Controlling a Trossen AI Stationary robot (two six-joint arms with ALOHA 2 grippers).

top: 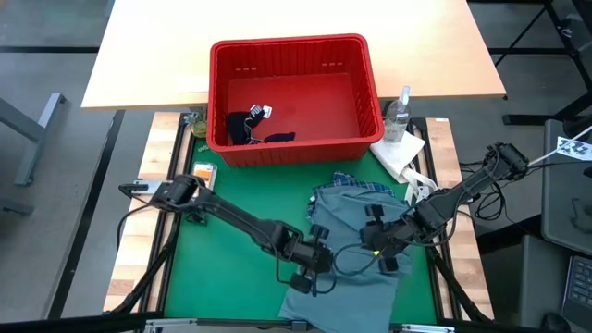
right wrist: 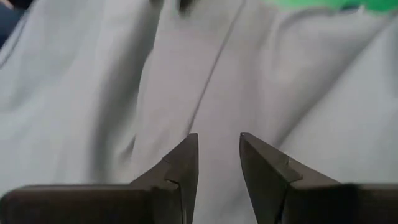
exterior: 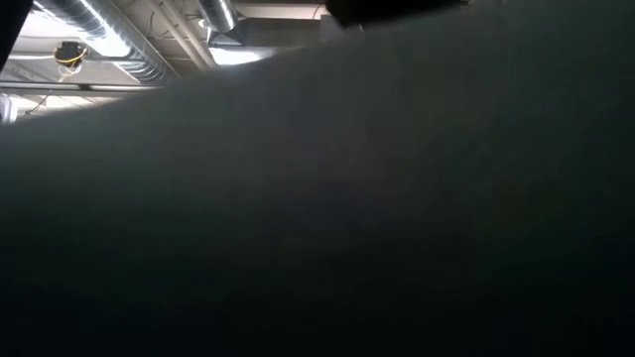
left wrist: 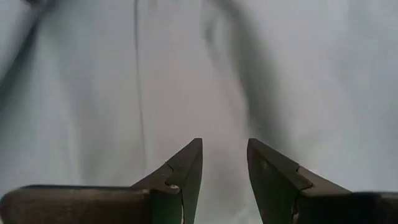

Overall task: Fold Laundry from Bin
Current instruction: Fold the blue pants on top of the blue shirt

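A large grey-blue garment (top: 347, 277) lies spread on the green mat (top: 231, 268), and it fills both wrist views (left wrist: 186, 74) (right wrist: 124, 93). A blue-white plaid shirt (top: 356, 187) shows at its far edge. The red bin (top: 294, 44) stands at the far side of the mat with a dark navy garment (top: 248, 128) inside. My left gripper (top: 314, 273) (left wrist: 224, 146) is open over the garment's left part. My right gripper (top: 381, 254) (right wrist: 219, 140) is open over its right part. Neither has cloth between its fingers.
A clear spray bottle (top: 400, 111) and a white paper towel (top: 400, 153) sit right of the bin. A small orange-and-white object (top: 203, 173) lies at the mat's far left corner. Dark grey cloth (exterior: 347, 218) blocks most of the low view.
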